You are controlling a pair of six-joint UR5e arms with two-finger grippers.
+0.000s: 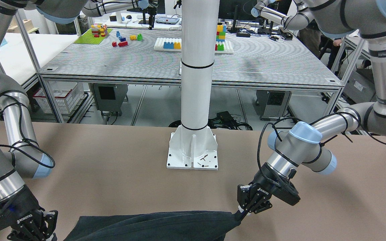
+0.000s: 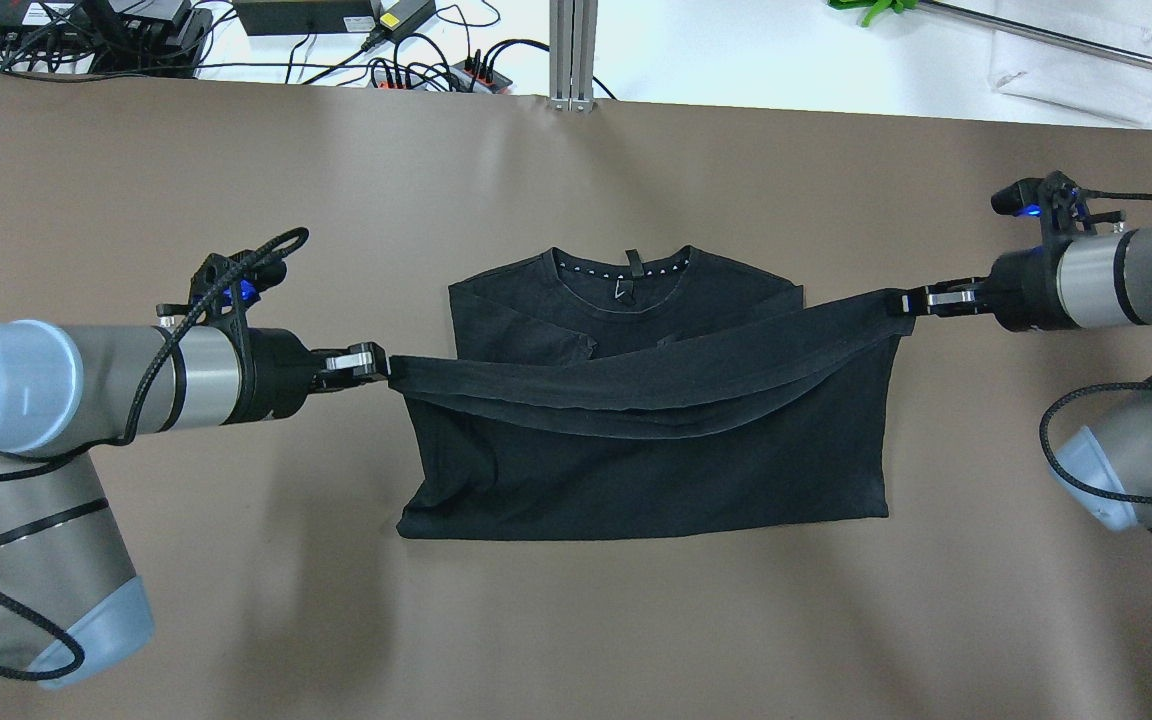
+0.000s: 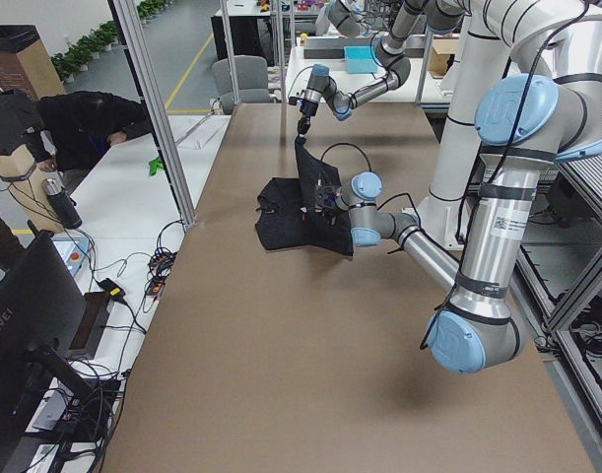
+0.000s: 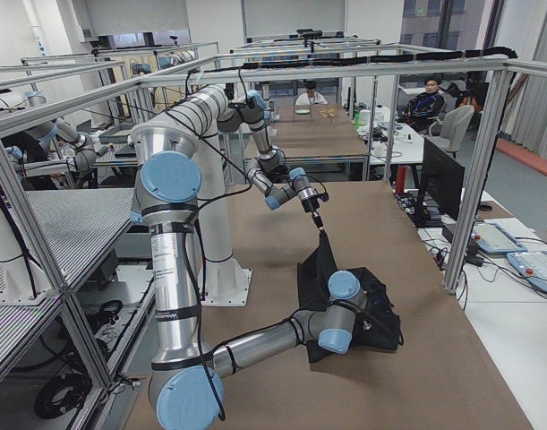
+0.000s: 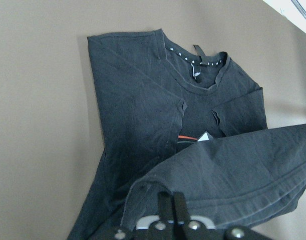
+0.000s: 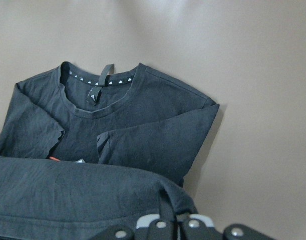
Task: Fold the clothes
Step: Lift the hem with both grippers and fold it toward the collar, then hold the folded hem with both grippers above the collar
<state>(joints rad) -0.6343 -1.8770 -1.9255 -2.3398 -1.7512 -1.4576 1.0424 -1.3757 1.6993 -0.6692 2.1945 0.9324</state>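
Observation:
The black T-shirt (image 2: 636,470) lies on the brown table, collar (image 2: 624,272) at the far side, sleeves folded inward. Its bottom hem is lifted and stretched as a band above the body between both grippers. My left gripper (image 2: 381,362) is shut on the hem's left corner. My right gripper (image 2: 901,300) is shut on the hem's right corner. In the front-facing view the lifted hem (image 1: 152,226) hangs between the left gripper (image 1: 246,209) and the right gripper (image 1: 42,231). Both wrist views show the collar and folded sleeves (image 5: 142,110) (image 6: 142,125) below the held hem.
The white pillar's base (image 1: 193,150) stands on the table (image 2: 136,600) at the robot's side of the shirt. Cables and power strips (image 2: 416,60) lie beyond the far edge. Another table with toy bricks (image 1: 122,40) stands behind the robot.

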